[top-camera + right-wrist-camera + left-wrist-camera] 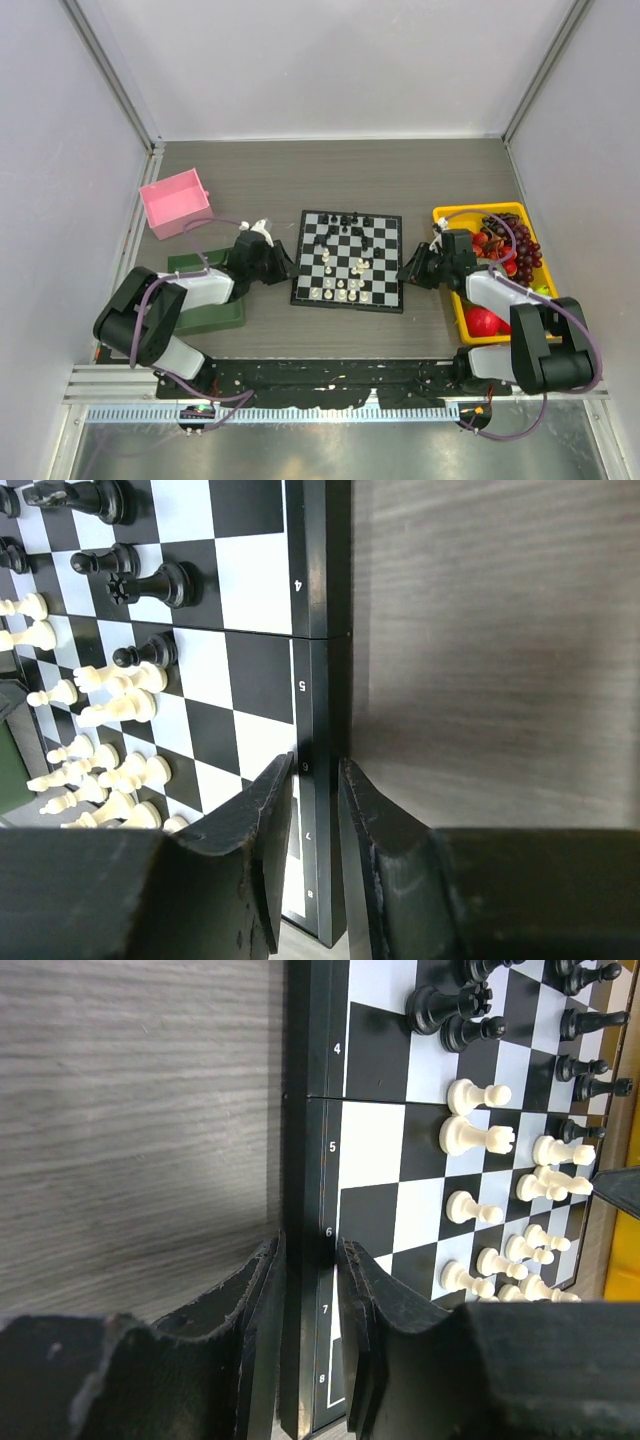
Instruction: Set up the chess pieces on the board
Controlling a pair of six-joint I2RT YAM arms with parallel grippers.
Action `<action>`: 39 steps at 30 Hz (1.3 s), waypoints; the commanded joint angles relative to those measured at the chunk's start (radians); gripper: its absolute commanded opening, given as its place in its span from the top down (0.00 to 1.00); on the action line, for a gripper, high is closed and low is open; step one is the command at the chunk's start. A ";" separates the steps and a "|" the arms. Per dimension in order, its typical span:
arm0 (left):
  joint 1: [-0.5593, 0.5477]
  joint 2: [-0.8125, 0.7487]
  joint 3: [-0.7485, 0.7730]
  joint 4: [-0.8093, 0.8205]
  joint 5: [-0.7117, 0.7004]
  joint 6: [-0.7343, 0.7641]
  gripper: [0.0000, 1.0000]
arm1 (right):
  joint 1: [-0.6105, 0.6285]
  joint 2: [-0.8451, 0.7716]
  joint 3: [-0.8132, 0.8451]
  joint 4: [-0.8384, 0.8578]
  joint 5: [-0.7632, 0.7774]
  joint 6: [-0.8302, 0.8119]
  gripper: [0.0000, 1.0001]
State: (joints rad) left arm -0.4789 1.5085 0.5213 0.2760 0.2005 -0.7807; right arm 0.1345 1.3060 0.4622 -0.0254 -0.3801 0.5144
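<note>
The flat black-and-white checkered chessboard (385, 281) lies between the hands. The left hand (310, 1243) and right hand (317, 764), fingers narrowly parted, straddle its opposite black borders. I cannot tell whether they pinch it.

Lighting bright, diffuse, overhead. Wrist views: fingers (240, 1340) dark and defocused; chessboard (400, 1200) beyond them sharp; soft shadow on tabletop (480, 680) just beyond the fingers.
</note>
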 commanded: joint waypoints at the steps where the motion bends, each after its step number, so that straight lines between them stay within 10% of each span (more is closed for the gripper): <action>1: -0.050 0.004 -0.098 -0.100 0.022 -0.015 0.67 | 0.025 -0.074 -0.048 -0.108 -0.014 -0.002 0.70; 16: -0.110 -0.246 -0.178 -0.273 -0.127 -0.023 0.56 | 0.027 -0.184 0.005 -0.270 0.046 -0.066 0.51; 27: -0.110 -0.557 0.119 -0.570 -0.300 0.069 0.29 | 0.030 -0.353 0.184 -0.459 0.147 -0.123 0.44; 35: -0.107 -0.420 0.620 -0.770 -0.432 0.120 0.11 | 0.063 -0.206 0.412 -0.452 0.152 -0.123 0.43; 39: -0.106 -0.471 0.502 -0.712 -0.383 0.045 0.10 | 0.129 -0.070 0.538 -0.478 0.190 -0.148 0.46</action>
State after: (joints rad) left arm -0.5869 1.0725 1.1366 -0.3851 -0.1825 -0.6964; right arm 0.2073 1.1465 0.8696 -0.4961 -0.2386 0.3977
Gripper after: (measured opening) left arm 0.894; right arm 0.554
